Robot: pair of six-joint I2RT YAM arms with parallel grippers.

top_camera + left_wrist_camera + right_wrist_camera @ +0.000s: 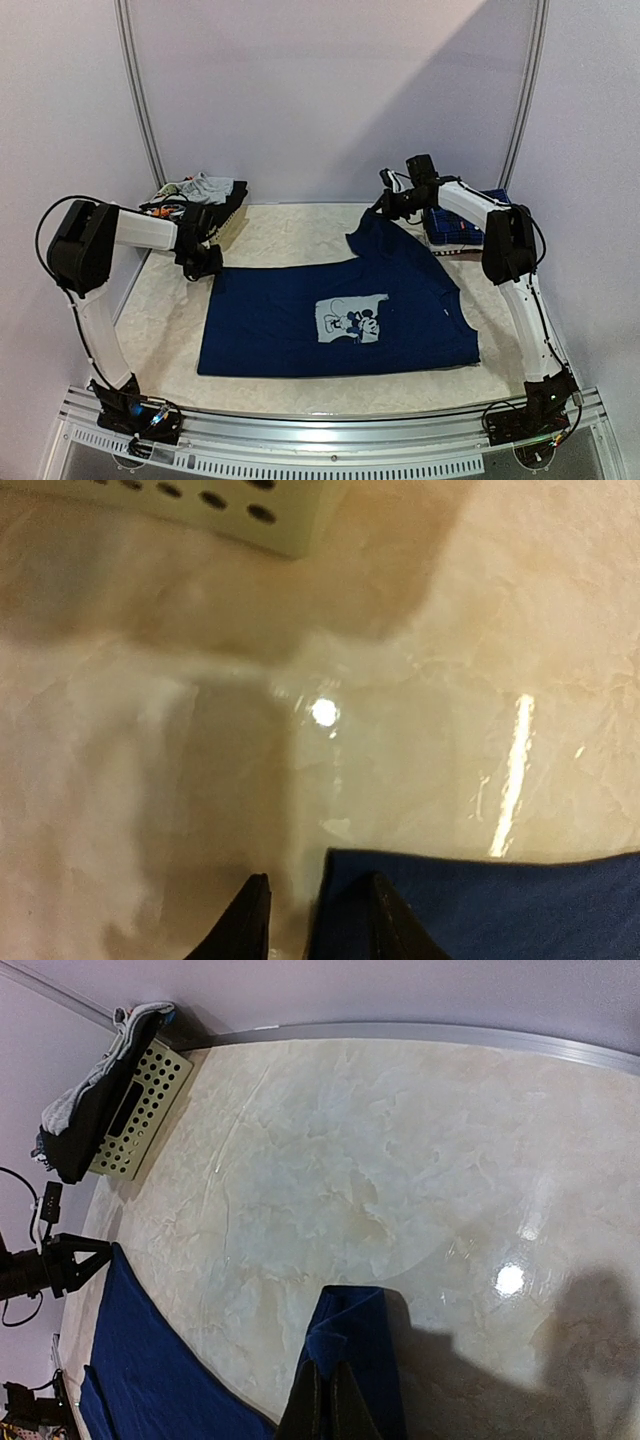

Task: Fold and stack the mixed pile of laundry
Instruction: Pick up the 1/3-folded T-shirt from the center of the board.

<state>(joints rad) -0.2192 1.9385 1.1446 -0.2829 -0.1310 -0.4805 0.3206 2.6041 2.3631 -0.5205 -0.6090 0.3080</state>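
Top external view, nearest first: one navy T-shirt (pixel 300 320) lies flat on the table (pixel 300 225), its single pale cartoon print (pixel 352 320) facing up. At its far left corner, the left gripper (pixel 205 265) stands with jaws narrowly apart astride the cloth's edge. Farther back, the right gripper (pixel 388 203) pinches one raised part of the shirt, jaws closed on it. Farthest: one white basket (pixel 234 222) heaped with grey and black garments (pixel 205 190), and one folded plaid shirt (pixel 455 228).
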